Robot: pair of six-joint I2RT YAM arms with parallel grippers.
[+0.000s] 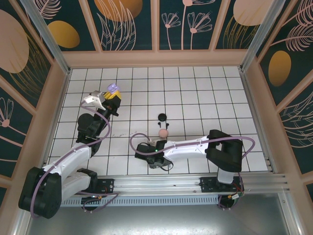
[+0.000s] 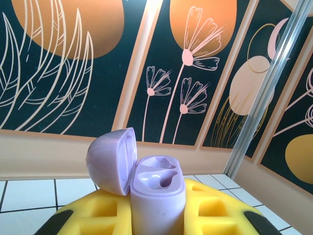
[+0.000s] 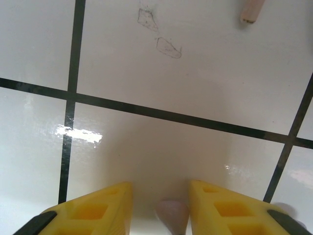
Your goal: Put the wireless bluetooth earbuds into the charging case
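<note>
The left claw (image 2: 156, 215) is clamped on the lilac charging case (image 2: 159, 191). The case stands upright with its lid (image 2: 111, 159) swung open to the left. The wrist view shows two wells facing up, which the overhead view blurs. The right claw (image 3: 160, 186) hovers over the tiled table (image 3: 195, 73), fingers apart around a pale pink earbud (image 3: 172, 215). A pink stem (image 3: 252, 11) lies ahead.

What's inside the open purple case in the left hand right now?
Left wrist view: the case has its lid flipped back and two moulded wells that look empty. Their deepest parts are hidden at this angle.
</note>
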